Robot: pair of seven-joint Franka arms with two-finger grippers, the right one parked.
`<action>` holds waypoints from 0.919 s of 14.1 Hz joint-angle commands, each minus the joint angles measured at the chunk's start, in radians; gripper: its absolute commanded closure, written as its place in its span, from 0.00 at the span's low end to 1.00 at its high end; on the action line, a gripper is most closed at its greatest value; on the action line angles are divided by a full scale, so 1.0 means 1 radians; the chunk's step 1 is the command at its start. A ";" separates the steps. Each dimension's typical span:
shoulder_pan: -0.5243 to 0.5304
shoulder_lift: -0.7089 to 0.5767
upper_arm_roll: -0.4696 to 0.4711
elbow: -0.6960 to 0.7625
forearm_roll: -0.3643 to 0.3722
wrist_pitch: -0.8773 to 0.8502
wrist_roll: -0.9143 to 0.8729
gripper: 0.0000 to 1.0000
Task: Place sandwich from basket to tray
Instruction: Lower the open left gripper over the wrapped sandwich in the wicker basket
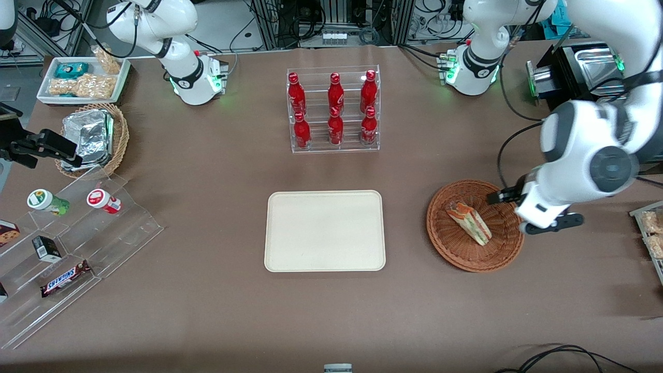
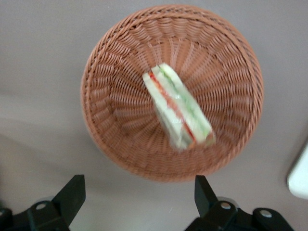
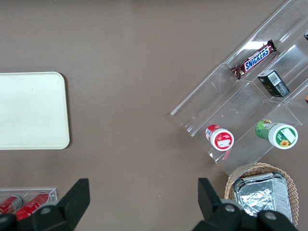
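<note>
Left gripper (image 2: pixel 137 195), fingers spread apart and empty, hovers above the rim of the basket (image 2: pixel 110 125). The sandwich (image 2: pixel 178 107) lies in the basket, beside the bare tray (image 1: pixel 325 230), toward the working arm's end.

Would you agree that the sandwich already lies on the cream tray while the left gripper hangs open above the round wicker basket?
Not quite: the sandwich lies in the basket, not on the tray, which is bare in the front view. The rest holds: the gripper hangs open above the basket, as the left wrist view shows.
</note>
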 commanded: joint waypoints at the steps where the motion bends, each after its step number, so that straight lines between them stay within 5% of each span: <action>1: -0.001 -0.032 -0.027 -0.120 0.031 0.157 -0.316 0.00; 5: -0.001 -0.009 -0.046 -0.233 0.033 0.417 -0.734 0.00; 10: -0.030 0.089 -0.044 -0.240 0.030 0.493 -0.833 0.00; 11: -0.030 0.100 -0.044 -0.240 0.030 0.501 -0.830 0.12; 13: -0.027 0.106 -0.041 -0.237 0.031 0.496 -0.811 0.77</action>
